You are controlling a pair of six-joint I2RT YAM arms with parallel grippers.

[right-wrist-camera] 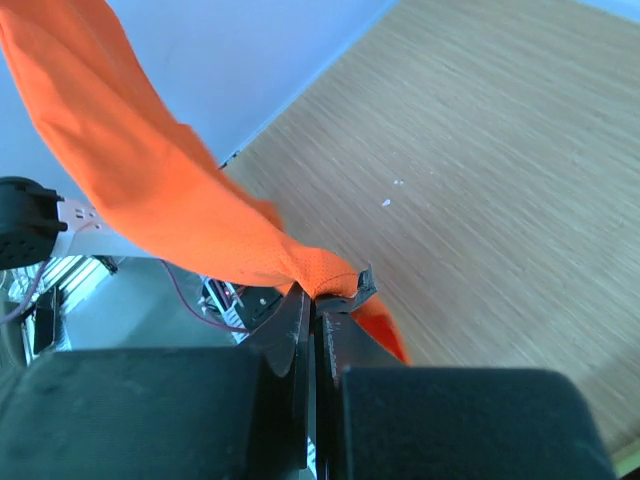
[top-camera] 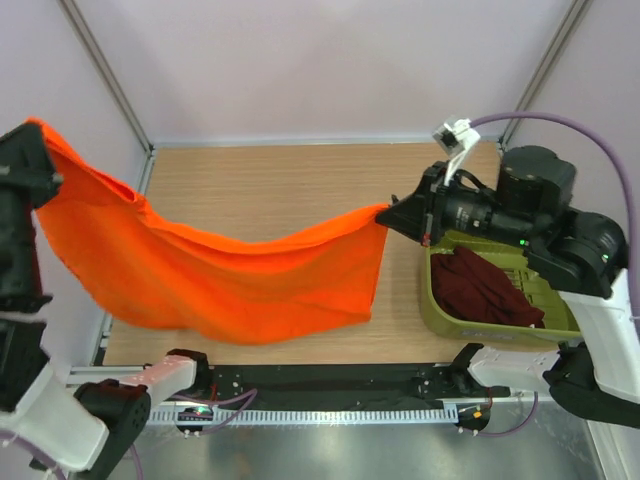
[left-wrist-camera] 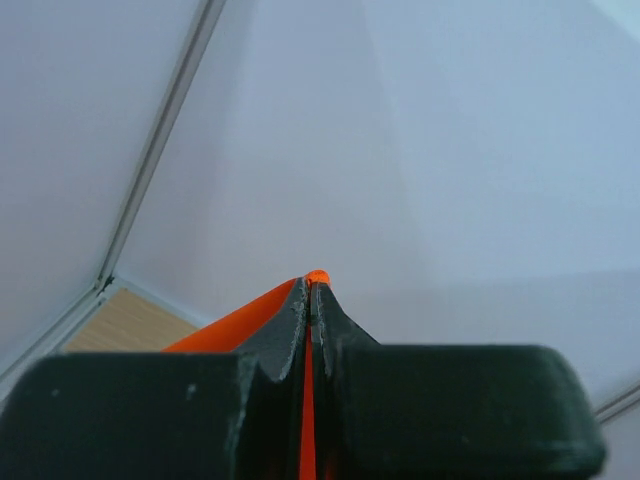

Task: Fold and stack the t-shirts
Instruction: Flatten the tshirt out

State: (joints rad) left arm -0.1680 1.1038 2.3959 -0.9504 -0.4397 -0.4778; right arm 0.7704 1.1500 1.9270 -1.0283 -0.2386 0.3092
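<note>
Both arms (top-camera: 20,250) are black-jointed with white lower shells (top-camera: 615,330), black wedge-shaped fingers (left-wrist-camera: 285,330), and a purple cable (top-camera: 560,118) arching above the right arm (top-camera: 535,185).

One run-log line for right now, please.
left gripper: shut on orange t-shirt | right gripper: shut on orange t-shirt | orange t-shirt: spread between both grippers, sagging over table | maroon t-shirt: crumpled in olive tub

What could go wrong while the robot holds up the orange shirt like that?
1. Both the left gripper and right gripper pinch only a tiny bit of the orange t-shirt, so it might slip out.
2. It sags in the middle and could land bunched up.
</note>
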